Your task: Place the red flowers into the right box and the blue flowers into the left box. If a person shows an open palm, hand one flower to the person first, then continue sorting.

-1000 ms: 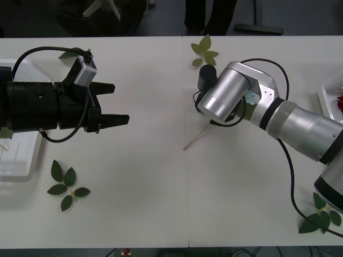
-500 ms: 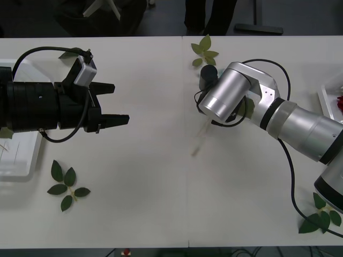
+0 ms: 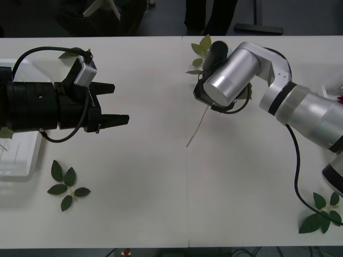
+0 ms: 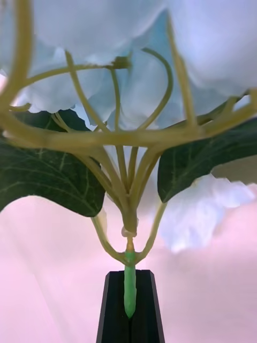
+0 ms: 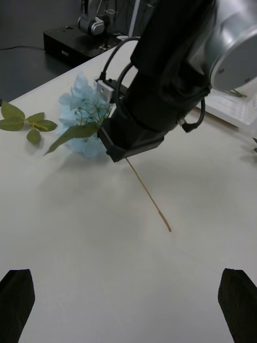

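The right gripper (image 5: 115, 147) is clamped on a blue flower (image 5: 83, 120) above the table (image 3: 161, 187) near the far edge; from the front the arm hides the bloom, leaving its stem (image 3: 196, 127) visible. The left gripper (image 3: 115, 104) hovers with fingers spread, beside the left box (image 3: 21, 160), which is cut off.

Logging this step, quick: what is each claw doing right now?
Left claw: open, holding nothing, over the table.
Right claw: closed on a blue flower by its stem.
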